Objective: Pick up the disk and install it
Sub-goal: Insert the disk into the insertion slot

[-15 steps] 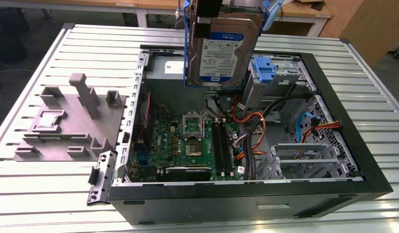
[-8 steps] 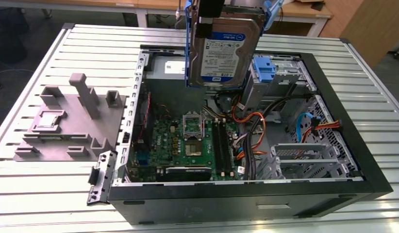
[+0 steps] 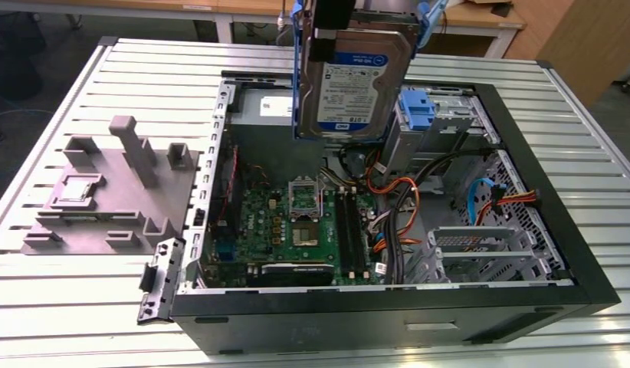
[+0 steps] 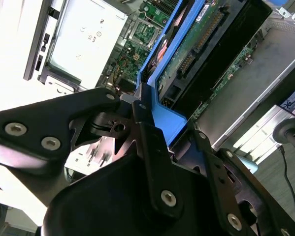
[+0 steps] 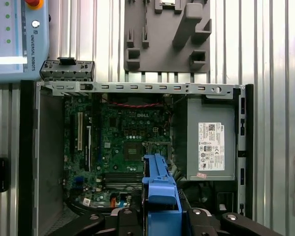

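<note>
In the exterior view the disk hangs upright just above the open computer case, label facing outward, with the gripper at its top edge. In the second wrist view the black fingers are clamped tight on its blue frame. In the first wrist view the disk hovers over the case's motherboard.

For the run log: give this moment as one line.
gripper: shut on disk | disk: in air, upright, over open case | install: not yet done
</note>
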Motion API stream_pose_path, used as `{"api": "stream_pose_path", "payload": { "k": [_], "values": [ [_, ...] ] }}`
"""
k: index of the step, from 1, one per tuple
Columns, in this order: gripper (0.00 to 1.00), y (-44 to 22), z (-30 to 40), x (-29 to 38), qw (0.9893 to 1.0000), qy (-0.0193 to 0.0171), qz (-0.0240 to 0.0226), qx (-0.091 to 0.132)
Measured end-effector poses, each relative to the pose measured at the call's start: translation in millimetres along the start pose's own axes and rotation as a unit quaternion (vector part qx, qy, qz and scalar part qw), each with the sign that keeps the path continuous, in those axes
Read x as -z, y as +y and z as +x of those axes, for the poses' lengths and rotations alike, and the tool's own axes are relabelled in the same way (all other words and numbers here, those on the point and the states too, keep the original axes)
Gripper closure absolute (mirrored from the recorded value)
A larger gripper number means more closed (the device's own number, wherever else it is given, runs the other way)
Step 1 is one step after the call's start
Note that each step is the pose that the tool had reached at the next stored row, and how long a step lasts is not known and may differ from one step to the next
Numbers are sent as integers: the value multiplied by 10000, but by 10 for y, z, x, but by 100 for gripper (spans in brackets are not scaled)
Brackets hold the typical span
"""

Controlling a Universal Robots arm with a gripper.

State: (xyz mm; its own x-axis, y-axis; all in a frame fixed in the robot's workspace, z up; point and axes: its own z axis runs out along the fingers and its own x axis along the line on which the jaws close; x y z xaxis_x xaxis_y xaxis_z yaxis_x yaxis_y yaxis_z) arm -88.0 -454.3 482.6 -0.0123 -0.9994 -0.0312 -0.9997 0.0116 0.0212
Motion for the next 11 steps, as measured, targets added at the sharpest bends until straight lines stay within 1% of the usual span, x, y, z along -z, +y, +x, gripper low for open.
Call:
{"api": "stream_pose_path", "payload": {
  "k": [3, 5, 8, 11],
  "values": [
    [63, 0, 25, 0, 10000, 15, 0, -1],
    [63, -1, 62, 1, 10000, 24, 0, -1],
    [63, -2, 138, 1, 10000, 34, 0, -1],
    [63, -3, 232, -3, 10000, 38, 1, -1]
  ]
}}
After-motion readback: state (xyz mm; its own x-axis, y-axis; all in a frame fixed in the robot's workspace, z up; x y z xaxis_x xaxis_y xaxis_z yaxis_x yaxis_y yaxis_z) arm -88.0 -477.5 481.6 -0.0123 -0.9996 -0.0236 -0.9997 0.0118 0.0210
